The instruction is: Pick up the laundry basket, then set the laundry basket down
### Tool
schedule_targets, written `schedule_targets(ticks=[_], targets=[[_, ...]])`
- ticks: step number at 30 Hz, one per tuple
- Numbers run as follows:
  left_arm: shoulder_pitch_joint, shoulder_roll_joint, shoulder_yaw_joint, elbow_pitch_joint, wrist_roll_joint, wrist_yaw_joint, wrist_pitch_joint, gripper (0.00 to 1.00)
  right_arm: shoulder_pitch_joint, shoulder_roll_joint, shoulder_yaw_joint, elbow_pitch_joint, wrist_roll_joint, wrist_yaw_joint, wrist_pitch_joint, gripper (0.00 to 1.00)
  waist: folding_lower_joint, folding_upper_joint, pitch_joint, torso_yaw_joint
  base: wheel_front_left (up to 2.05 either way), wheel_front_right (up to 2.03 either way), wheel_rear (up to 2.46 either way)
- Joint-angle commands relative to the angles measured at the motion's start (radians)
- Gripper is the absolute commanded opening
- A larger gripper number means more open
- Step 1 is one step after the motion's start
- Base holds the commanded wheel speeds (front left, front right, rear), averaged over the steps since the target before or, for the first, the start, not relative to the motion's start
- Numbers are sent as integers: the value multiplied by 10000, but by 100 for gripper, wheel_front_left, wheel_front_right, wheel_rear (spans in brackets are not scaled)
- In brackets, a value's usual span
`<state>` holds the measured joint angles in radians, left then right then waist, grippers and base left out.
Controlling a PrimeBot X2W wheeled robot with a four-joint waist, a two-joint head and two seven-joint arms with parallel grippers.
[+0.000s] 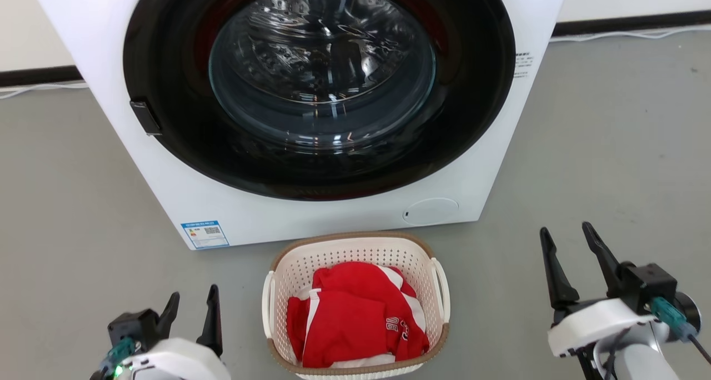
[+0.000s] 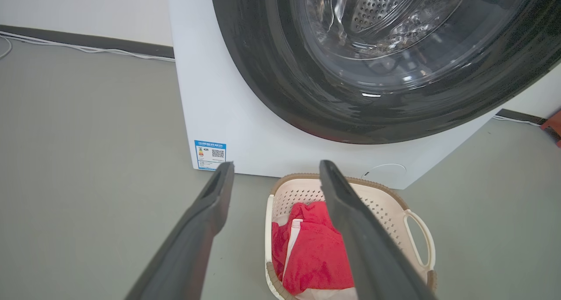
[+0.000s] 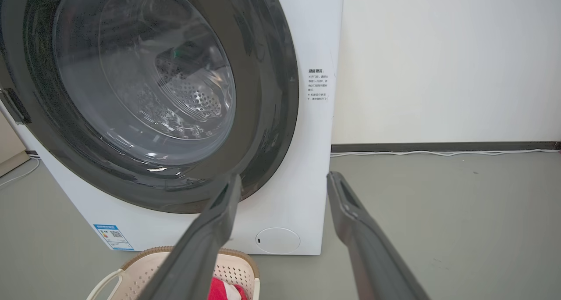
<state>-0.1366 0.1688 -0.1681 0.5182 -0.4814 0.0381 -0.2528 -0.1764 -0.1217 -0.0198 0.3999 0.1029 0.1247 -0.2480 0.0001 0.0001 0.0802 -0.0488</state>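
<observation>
Place: laundry area
Signs: front-loading washing machine [image 1: 322,85]; laundry basket [image 1: 355,252] holding red garment [image 1: 350,319]
Room: grey floor [image 1: 611,146], white wall [image 3: 438,63], dark skirting board [image 3: 438,146]

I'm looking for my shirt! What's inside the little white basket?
Red clothing with white stripes lies bunched inside the laundry basket. It covers the basket's bottom, so anything underneath it cannot be seen.

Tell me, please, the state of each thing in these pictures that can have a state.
washer door: closed.
laundry basket: upright, not held by either hand.
red clothing: crumpled inside the laundry basket.
left hand: open, empty.
right hand: open, empty.
</observation>
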Motion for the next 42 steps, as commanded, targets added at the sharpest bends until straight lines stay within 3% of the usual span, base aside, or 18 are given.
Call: schedule_targets(ticks=[1, 21, 22, 32, 42], targets=[[-5, 141, 469, -402, 184, -80, -89, 100, 93, -48, 118, -435, -87, 60, -137, 100, -1, -1, -98, 52, 0, 0, 0], [1669, -690, 2474, -1779, 1639, -736, -89, 100, 1918, 269, -260, -1746, -140, 60, -137, 100, -1, -1, -925, 87, 0, 0, 0], [1884, -779, 2159, -1501, 1525, -705, 1, 0, 2028, 361, -452, -1435, -140, -2, 0, 0, -1, -1, -927, 88, 0, 0, 0], [1861, -904, 2232, -1144, 859, -755, 285, 0, 2070, 465, -490, -1040, 673, -8, 250, 0, 22, -1, -947, 112, 0, 0, 0], [1747, -928, 2252, -1298, -174, -834, 543, 0, 1971, 486, -504, -1103, 1896, -2, 511, 0, 0, -1, -911, 143, 0, 0, 0]])
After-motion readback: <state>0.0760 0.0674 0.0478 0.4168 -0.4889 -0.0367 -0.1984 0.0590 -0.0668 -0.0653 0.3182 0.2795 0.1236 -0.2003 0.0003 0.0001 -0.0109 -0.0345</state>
